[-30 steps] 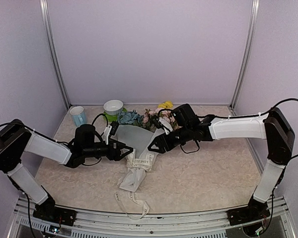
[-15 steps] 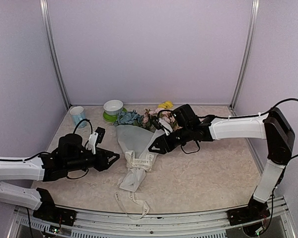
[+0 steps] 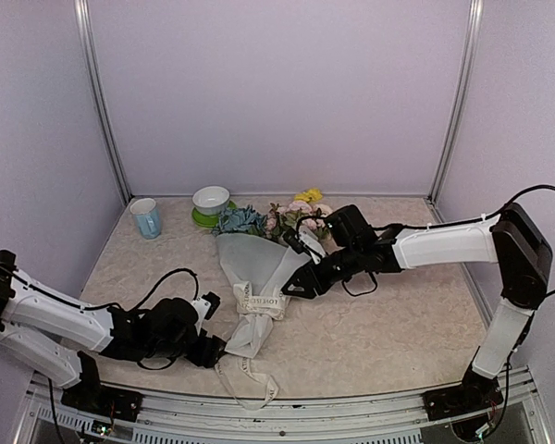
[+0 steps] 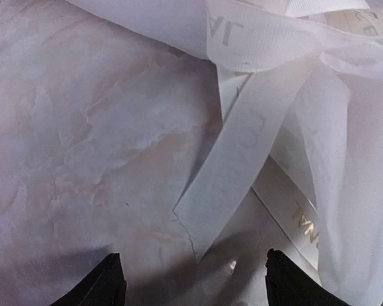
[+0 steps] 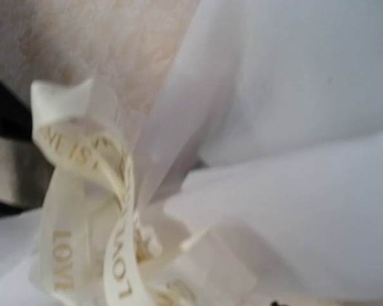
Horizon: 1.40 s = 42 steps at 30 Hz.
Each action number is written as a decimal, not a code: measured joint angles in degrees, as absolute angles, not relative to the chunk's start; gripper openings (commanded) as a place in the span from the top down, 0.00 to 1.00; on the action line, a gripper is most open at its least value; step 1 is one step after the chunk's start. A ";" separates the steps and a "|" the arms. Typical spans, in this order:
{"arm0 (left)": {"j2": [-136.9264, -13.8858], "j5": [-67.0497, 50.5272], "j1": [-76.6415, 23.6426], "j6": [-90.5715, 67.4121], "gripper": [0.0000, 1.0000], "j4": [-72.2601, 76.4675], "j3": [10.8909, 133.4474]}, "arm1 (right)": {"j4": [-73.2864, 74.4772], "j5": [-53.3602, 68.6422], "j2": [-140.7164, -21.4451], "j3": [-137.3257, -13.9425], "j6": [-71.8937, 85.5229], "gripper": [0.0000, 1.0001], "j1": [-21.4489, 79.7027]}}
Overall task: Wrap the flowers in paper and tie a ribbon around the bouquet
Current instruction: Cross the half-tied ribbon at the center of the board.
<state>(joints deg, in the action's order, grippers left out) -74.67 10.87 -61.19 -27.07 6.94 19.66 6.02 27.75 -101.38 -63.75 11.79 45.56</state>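
Note:
The bouquet lies across the table's middle, its flowers [image 3: 282,218] pointing to the back wall and its white paper [image 3: 250,262] narrowing toward the front. The cream ribbon [image 3: 260,300] with dark lettering is wound round the narrow part, and a loose tail [image 3: 248,377] trails to the front edge. My left gripper [image 3: 216,350] sits low by the paper's lower end. In the left wrist view it [image 4: 195,288] is open, with a ribbon end [image 4: 225,185] just ahead. My right gripper [image 3: 292,288] hangs above the table near the ribbon wrap [image 5: 105,217]; its jaws are in plain view at the paper's right side.
A blue cup [image 3: 146,217] stands at the back left. Beside it is a white bowl on a green saucer [image 3: 211,202]. Metal frame posts [image 3: 103,111] rise at the back corners. Black cables loop near both arms.
My left arm has swung from beside the paper cone down toward the front edge, ending low at the cone's lower end. My right gripper has slid slightly forward along the paper.

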 measured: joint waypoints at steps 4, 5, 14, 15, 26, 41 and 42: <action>-80.07 15.49 -61.71 -26.37 0.23 9.06 22.39 | 5.82 28.08 -99.57 -62.43 11.57 0.49 45.23; -80.75 16.12 -62.02 -25.78 0.23 9.93 22.48 | 5.56 28.16 -99.02 -62.19 11.55 0.49 45.19; -83.00 17.85 -63.72 -22.33 0.89 15.20 21.41 | 4.01 28.64 -97.91 -61.54 11.62 0.49 45.06; -83.02 17.65 -63.64 -22.46 1.00 15.33 21.37 | 3.99 28.64 -97.91 -61.54 11.62 0.48 44.97; -75.75 18.00 -63.44 -28.29 1.00 9.02 19.66 | 3.29 28.95 -98.15 -61.87 12.05 0.48 44.80; -85.21 14.20 -60.14 -19.20 0.04 15.51 23.94 | 2.26 29.85 -97.82 -60.97 12.01 0.48 44.69; -86.15 14.00 -60.20 -18.31 0.09 16.14 24.47 | 2.28 29.82 -97.73 -60.88 11.94 0.48 44.69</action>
